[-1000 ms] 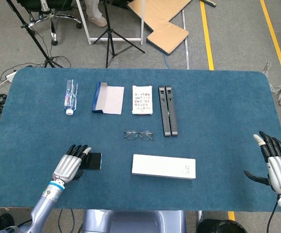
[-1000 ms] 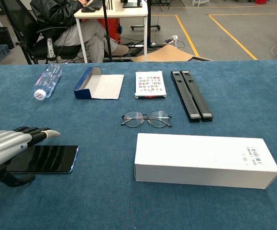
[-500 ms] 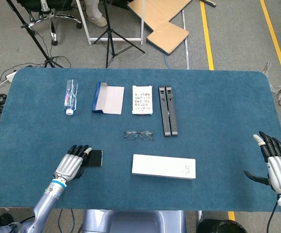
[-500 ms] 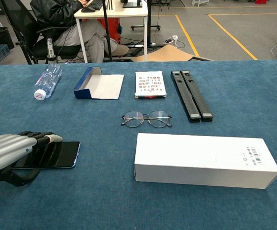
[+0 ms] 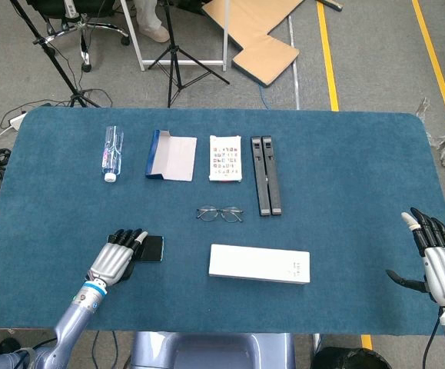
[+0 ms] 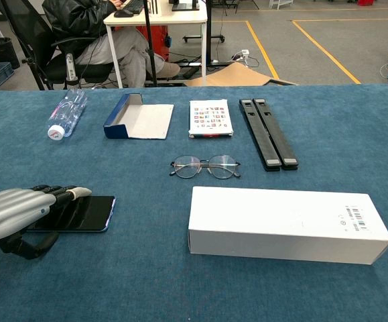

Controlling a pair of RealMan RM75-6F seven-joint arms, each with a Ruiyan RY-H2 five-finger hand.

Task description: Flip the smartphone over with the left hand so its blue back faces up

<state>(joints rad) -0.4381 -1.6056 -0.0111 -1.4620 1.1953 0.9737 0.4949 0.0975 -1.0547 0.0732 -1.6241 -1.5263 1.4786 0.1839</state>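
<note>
Blue felt covers the tabletop (image 5: 345,169), and at its near edge, lower left of both frames, the left hand (image 6: 13,211) lies palm down with its silver back up. Its fingers (image 6: 63,193) stretch out nearly straight and close together over the left end of the smartphone (image 6: 83,213), resting on the dark screen; the thumb curls below the palm, and whether it touches the phone's edge cannot be told. Nothing shows the phone lifted or gripped: it lies flat, glossy black face up, only a thin blue rim visible. Its long axis runs left to right across the frame, the free end pointing toward the white box (image 6: 289,225) lying to its right, well apart. The covered end is hidden beneath the hand.

At the lower right of the head view the right hand (image 5: 437,261) hovers above the tabletop near its right edge, fingers extended and apart, thumb out to the side, holding nothing; the chest view does not show it.

Farther back, mid-tabletop, a pair of glasses (image 6: 205,166) lies with its arms folded. Along the far row, left to right, lie a clear water bottle (image 6: 66,112) with its white cap toward the camera, an opened blue case (image 6: 139,117) with a pale lining, a small printed card pack (image 6: 210,118), and two black bars (image 6: 269,141) side by side, touching.
</note>
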